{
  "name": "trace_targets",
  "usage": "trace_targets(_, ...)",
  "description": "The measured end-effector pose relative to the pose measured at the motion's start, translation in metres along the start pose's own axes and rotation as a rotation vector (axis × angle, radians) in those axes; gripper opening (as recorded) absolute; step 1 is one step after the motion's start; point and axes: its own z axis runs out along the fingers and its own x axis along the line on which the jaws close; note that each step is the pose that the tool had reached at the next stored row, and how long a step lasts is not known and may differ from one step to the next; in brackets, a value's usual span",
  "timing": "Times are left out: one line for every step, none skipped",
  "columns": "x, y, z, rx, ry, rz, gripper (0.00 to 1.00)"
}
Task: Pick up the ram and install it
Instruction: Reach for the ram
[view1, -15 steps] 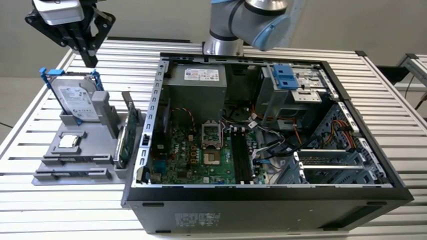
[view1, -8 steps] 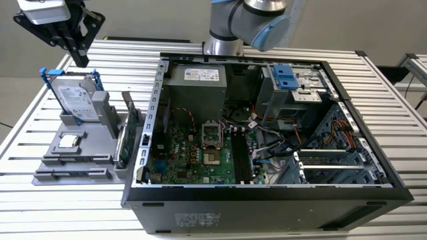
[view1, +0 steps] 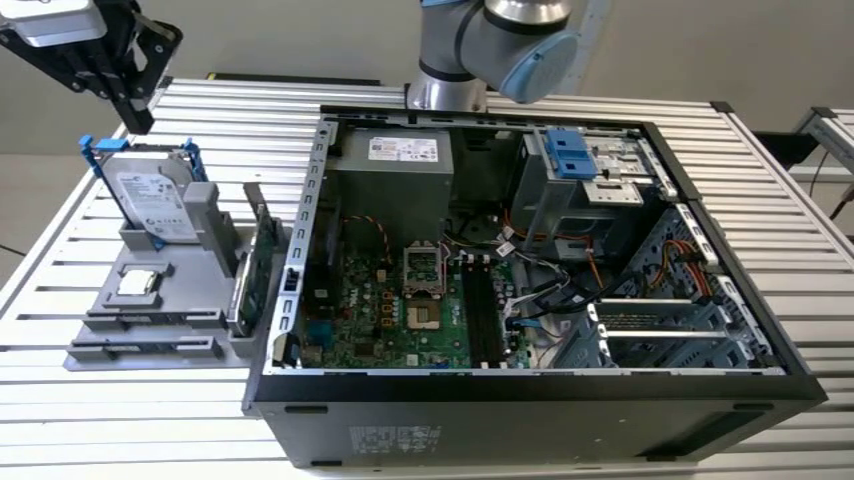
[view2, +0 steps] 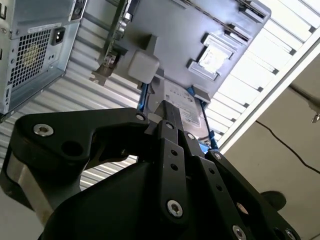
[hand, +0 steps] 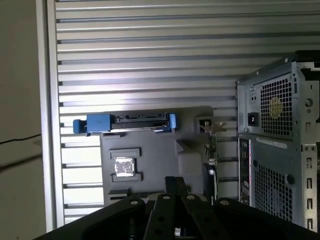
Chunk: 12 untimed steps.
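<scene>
Hanging above the far corner of the slatted metal table (view1: 787, 180), on the exterior view's left, is the black jointed gripper (view1: 138, 125). Its two slim fingers (hand: 170, 184) are pressed together with nothing between them, as both wrist views show. The gripper is just above a silver hard drive in a blue bracket (view1: 144, 195), not touching it.

The hard drive stands upright at the far end of a grey plastic parts holder (view1: 187, 300). In the middle of the holder, a small square silver processor chip (view1: 138, 283) lies flat in a recess. A tall green expansion card with a metal bracket (view1: 267, 255) stands on edge along the holder's right side.

The ram (view1: 144, 349) is hard to make out. I take it to be the thin dark strip in a long narrow slot at the holder's near end, well apart from the gripper.

To the right of the holder, an open black computer case (view1: 534, 385) lies on its side. A green motherboard (view1: 387, 310) shows inside, with long black memory slots (view1: 481, 310) beside it. The grey robot arm (view1: 494, 40) rises behind the case.
</scene>
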Motion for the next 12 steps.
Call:
trace_targets(0.0015, -0.0001, 0.0000, -0.0001, 0.0003, -0.005, 0.00)
trace_targets(0.0030, -0.0001, 0.0000, -0.0002, 0.0005, -0.010, 0.00)
trace_targets(0.0045, -0.0002, -0.0001, -0.0002, 0.0008, -0.015, 0.00)
trace_targets(0.0060, -0.0003, -0.0001, -0.0003, 0.0010, -0.019, 0.00)
trace_targets(0.0075, -0.0004, -0.0002, -0.0004, 0.0012, -0.024, 0.00)
trace_targets(0.0089, -0.0004, -0.0002, -0.0005, 0.0014, -0.028, 0.00)
trace_targets(0.0103, -0.0005, -0.0002, -0.0006, 0.0017, -0.033, 0.00)
trace_targets(0.0116, -0.0006, -0.0002, -0.0007, 0.0018, -0.037, 0.00)
trace_targets(0.0126, -0.0006, -0.0002, -0.0007, 0.0019, -0.039, 0.00)
trace_targets(0.0134, -0.0006, -0.0003, -0.0007, 0.0021, -0.041, 0.00)
trace_targets(0.0136, -0.0007, -0.0003, -0.0007, 0.0021, -0.042, 0.00)
trace_targets(0.0136, -0.0006, -0.0003, -0.0008, 0.0021, -0.042, 0.00)
